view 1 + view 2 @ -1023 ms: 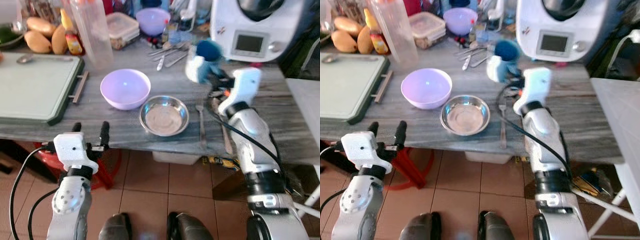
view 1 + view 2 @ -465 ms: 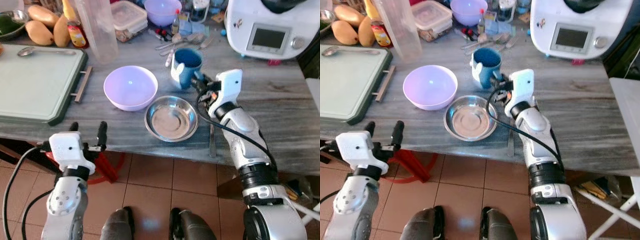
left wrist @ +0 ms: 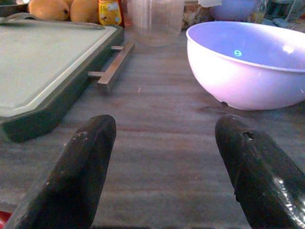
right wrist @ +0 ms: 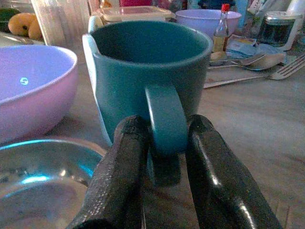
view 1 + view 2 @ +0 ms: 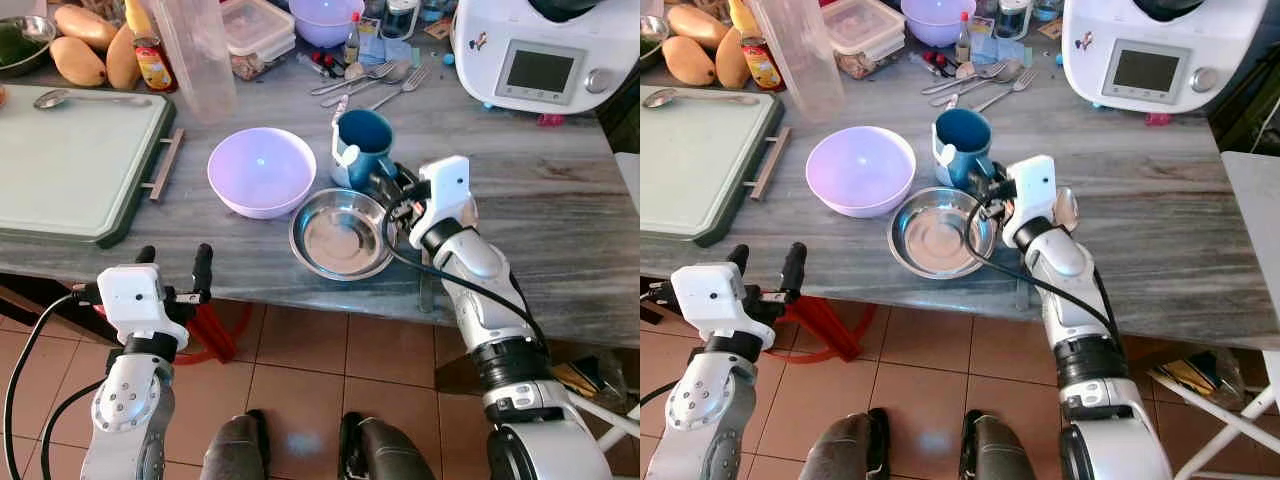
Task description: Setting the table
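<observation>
A teal mug (image 5: 363, 145) stands upright on the grey table (image 5: 560, 200), just behind a steel bowl (image 5: 341, 235) and to the right of a lilac bowl (image 5: 260, 171). My right gripper (image 5: 392, 187) is shut on the mug's handle (image 4: 164, 121), one black finger (image 4: 121, 176) on each side of it. A spoon (image 5: 1064, 208) lies on the table under my right wrist. My left gripper (image 5: 172, 270) is open, low at the table's near edge in front of the lilac bowl (image 3: 248, 64), holding nothing.
A green cutting board (image 5: 70, 165) lies at the left. At the back stand a clear jug (image 5: 197, 55), mangoes (image 5: 85, 50), a sauce bottle (image 5: 150, 60), containers, loose cutlery (image 5: 375, 80) and a white kitchen machine (image 5: 535, 50). Tiled floor lies below.
My right gripper has brought the mug nearer and lower, and it now stands on the table behind the steel bowl. The left arm has not moved.
</observation>
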Controlling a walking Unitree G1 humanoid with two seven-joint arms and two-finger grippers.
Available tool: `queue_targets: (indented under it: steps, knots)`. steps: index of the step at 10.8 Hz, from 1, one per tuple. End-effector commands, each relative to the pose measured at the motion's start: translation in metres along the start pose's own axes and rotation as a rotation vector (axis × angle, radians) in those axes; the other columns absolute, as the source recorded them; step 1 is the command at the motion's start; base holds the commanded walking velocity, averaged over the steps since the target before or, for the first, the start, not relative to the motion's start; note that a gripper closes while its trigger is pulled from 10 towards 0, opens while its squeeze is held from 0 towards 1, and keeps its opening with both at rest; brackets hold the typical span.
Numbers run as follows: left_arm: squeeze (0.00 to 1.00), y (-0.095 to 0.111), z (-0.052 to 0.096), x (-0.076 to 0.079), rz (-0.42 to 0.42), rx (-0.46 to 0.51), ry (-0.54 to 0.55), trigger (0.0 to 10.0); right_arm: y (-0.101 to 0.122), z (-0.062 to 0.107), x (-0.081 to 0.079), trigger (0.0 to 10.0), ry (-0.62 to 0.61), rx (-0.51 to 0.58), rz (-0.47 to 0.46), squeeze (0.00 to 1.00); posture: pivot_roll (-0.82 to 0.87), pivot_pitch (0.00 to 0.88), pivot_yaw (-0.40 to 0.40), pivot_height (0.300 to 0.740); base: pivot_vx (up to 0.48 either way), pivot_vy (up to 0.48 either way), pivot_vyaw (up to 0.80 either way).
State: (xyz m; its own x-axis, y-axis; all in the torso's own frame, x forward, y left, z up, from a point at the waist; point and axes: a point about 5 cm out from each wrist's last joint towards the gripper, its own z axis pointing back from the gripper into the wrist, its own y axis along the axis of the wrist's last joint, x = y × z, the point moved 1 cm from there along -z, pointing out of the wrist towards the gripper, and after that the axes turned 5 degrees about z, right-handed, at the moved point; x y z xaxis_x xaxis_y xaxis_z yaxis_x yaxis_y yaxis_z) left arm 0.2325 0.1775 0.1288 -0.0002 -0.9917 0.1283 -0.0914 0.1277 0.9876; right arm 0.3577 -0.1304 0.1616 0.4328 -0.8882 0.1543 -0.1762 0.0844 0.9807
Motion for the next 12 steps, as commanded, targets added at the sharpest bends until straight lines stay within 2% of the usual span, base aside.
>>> queue_targets:
  steps: [1,6,7,10,11,12]
  knots:
    - [0.00,0.004,0.001,-0.001,-0.011,0.008,0.003,10.0,-0.002,0.004,0.001,10.0,-0.001,-0.003,0.027,1.00,0.10,0.237,-0.011,0.740,0.000,0.000,0.00]
    - [0.00,0.002,-0.001,0.005,-0.001,0.014,-0.018,10.0,0.021,0.011,0.004,10.0,-0.050,0.100,0.117,1.00,0.08,0.234,-0.014,0.740,0.000,0.000,0.00]
    - [0.00,0.003,-0.003,0.003,-0.009,0.019,-0.016,10.0,0.035,0.015,0.006,10.0,-0.103,0.155,0.126,1.00,0.08,0.231,-0.015,0.740,0.000,0.000,0.00]
    - [0.00,0.002,-0.005,-0.001,-0.026,0.020,-0.001,10.0,0.042,0.032,0.001,10.0,-0.169,0.189,0.141,1.00,0.07,0.222,-0.018,0.740,0.000,0.000,0.00]
    - [0.00,0.011,-0.007,-0.003,-0.073,0.087,0.018,10.0,0.044,0.038,-0.002,10.0,-0.203,0.196,0.161,1.00,0.06,0.221,-0.021,0.740,0.000,0.000,0.00]
    - [0.00,0.014,-0.009,-0.005,-0.072,0.098,0.034,10.0,0.048,0.041,-0.005,10.0,-0.223,0.209,0.182,1.00,0.06,0.224,-0.023,0.740,0.000,0.000,0.00]
